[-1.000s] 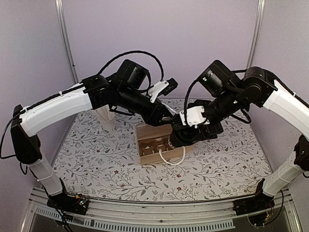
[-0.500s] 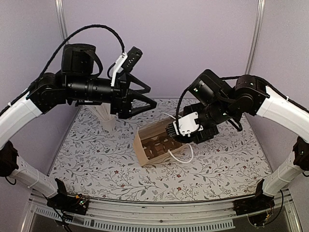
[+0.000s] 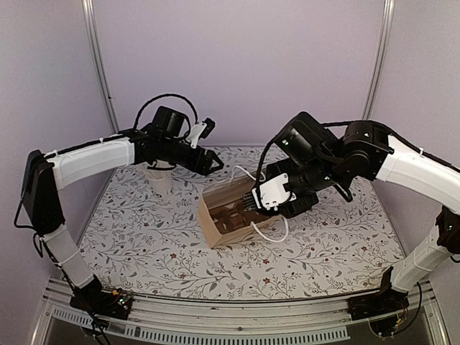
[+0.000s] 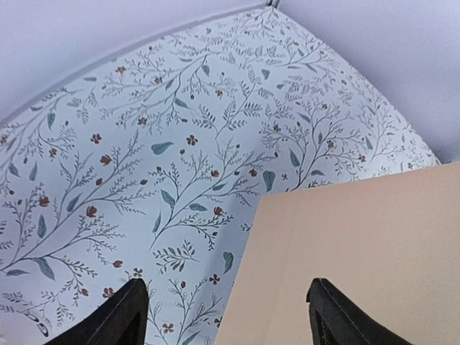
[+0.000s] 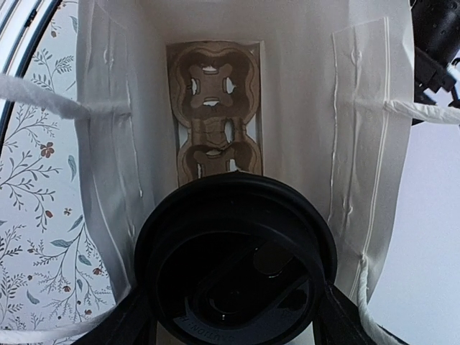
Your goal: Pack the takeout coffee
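The takeout coffee [image 5: 233,266] fills the bottom of the right wrist view: I see its black round lid, clamped between my right gripper's [image 5: 236,316] two fingers. It sits at the mouth of the paper bag [image 5: 359,108], which stands upright with the brown pulp carrier [image 5: 215,108] deep inside. From above, the right gripper [image 3: 253,201] is at the bag's [image 3: 226,233] open end and hides the cup. My left gripper [image 3: 210,164] hangs open behind the bag at the back left. Its spread fingers [image 4: 126,320] frame the bag's tan side [image 4: 359,251] and hold nothing.
A white cup of sticks [image 3: 159,177] stands at the back left, partly behind the left arm. One of the bag's white cord handles [image 3: 269,236] loops out toward the front, the other stands up at the back. The floral tablecloth [image 3: 144,237] ends at a metal rail along the near edge.
The left gripper left the bag's mouth, opened, swung up high and came down at the back left. The right gripper moved slightly left with the cup, and the bag shifted a little.
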`<action>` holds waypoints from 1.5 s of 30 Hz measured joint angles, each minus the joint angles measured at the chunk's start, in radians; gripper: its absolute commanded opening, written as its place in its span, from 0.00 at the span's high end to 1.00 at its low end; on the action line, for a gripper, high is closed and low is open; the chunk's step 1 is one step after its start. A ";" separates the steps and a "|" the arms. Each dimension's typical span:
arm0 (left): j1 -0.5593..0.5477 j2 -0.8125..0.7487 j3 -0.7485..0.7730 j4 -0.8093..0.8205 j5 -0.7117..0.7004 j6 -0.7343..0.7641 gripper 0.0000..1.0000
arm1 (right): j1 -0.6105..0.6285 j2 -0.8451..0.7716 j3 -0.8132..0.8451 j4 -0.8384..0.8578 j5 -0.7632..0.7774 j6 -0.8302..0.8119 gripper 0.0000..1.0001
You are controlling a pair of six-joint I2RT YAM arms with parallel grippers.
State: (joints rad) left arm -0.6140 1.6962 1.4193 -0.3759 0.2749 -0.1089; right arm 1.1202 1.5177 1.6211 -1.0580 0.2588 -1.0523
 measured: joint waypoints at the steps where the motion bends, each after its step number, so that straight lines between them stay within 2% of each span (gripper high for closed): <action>1: -0.001 0.035 0.001 0.007 0.004 -0.002 0.23 | 0.000 0.000 -0.009 0.006 -0.008 -0.002 0.74; 10: -0.006 0.304 0.083 0.063 0.114 -0.002 0.26 | 0.004 0.000 -0.032 0.014 -0.061 -0.003 0.73; 15: -0.011 0.381 0.104 0.074 0.193 0.003 0.27 | 0.028 0.000 -0.055 0.013 -0.068 -0.003 0.72; 22: -0.053 0.386 0.104 0.103 0.286 0.005 0.30 | 0.067 -0.017 -0.132 0.002 -0.063 -0.003 0.70; 31: -0.128 0.386 0.103 0.110 0.349 0.011 0.35 | 0.077 -0.087 -0.130 0.003 0.036 -0.003 0.69; 37: -0.139 0.388 0.103 0.110 0.389 0.005 0.37 | 0.078 -0.112 -0.129 0.014 0.068 0.024 0.68; 41: -0.138 0.388 0.103 0.101 0.383 0.004 0.35 | 0.078 -0.124 -0.150 0.024 0.088 0.034 0.68; 45: -0.127 0.369 0.091 0.072 0.310 0.009 0.32 | 0.078 -0.125 -0.149 0.031 0.101 0.042 0.68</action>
State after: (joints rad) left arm -0.7410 2.0651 1.5101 -0.3042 0.5846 -0.0998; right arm 1.1980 1.3930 1.4719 -1.0271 0.3595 -1.0103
